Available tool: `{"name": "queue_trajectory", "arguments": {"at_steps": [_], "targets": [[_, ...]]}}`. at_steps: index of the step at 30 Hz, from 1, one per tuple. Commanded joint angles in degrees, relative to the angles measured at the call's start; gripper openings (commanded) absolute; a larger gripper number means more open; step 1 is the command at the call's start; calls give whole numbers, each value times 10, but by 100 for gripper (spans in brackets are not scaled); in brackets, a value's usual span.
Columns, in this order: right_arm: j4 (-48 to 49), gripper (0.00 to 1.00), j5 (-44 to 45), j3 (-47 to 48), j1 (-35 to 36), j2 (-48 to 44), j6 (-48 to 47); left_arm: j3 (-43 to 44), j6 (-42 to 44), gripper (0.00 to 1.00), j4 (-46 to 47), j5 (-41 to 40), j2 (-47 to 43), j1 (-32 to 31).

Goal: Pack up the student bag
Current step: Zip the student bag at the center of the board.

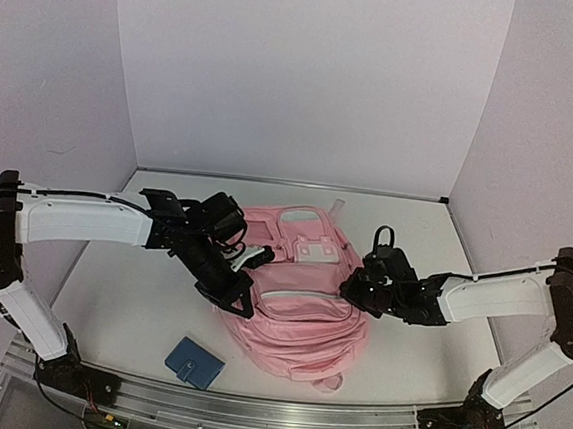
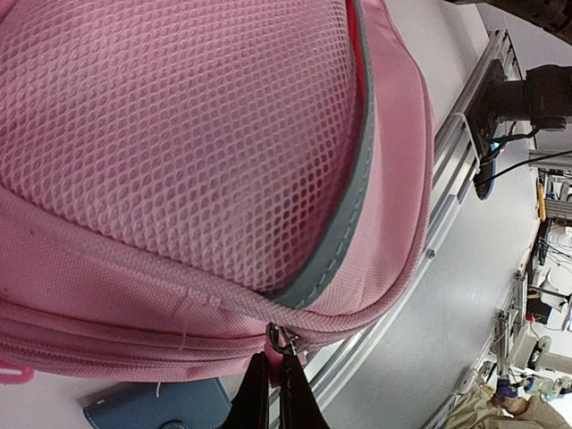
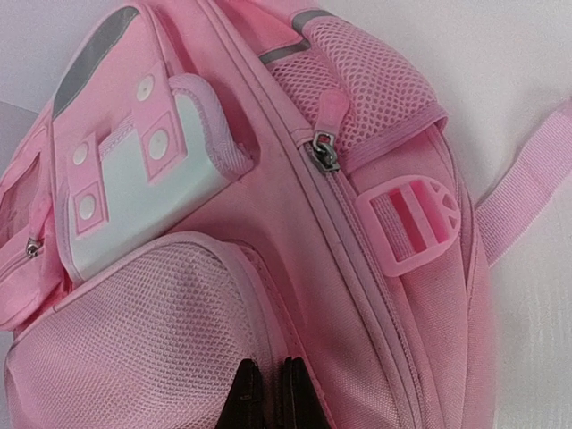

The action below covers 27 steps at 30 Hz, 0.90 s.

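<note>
Pinching the small metal zip pull (image 2: 281,339), left pincer (image 2: 274,362) seems set to unzip the soft pink fabric student bag (image 2: 179,134) while the shut right pincer (image 3: 269,366) apparently braces it.

Student bag (image 3: 268,268) and blue wallet (image 2: 152,407), both cropped by wrist-view edges.

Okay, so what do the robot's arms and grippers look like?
Both the left arm and right arm have white shell links with black joints and bases, thin black cables trailing alongside. The left gripper and right gripper are black, with two slim dark fingers each.
</note>
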Motion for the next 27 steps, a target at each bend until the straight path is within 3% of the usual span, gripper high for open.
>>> {"name": "queue_trajectory", "arguments": {"at_steps": [1, 7, 10, 11, 13, 15, 18, 23, 27], "targets": [[-25, 0, 76, -12, -7, 3, 31, 36, -17, 0, 44, 111, 16, -46], [-24, 0, 74, -9, -8, -28, -28, 30, -62, 1, 76, 64, 29, -41], [-40, 16, 62, 11, -7, -47, -92, 21, -92, 4, 120, 67, 25, -27], [-52, 24, 61, 19, -8, -55, -107, 19, -101, 8, 130, 66, 20, -20], [-94, 41, 53, 41, -7, -73, -134, 14, -120, 28, 149, 65, 10, 1], [-135, 50, 38, 60, -7, -90, -148, 6, -131, 44, 161, 75, -8, 29], [-172, 58, 16, 79, -2, -120, -150, -3, -132, 56, 145, 95, -36, 66], [-202, 62, -9, 101, 37, -157, -131, -7, -106, 65, 45, 47, -72, 125], [-217, 60, 3, 135, 117, -145, -94, -48, -116, 67, 36, 15, -88, 191]]}}
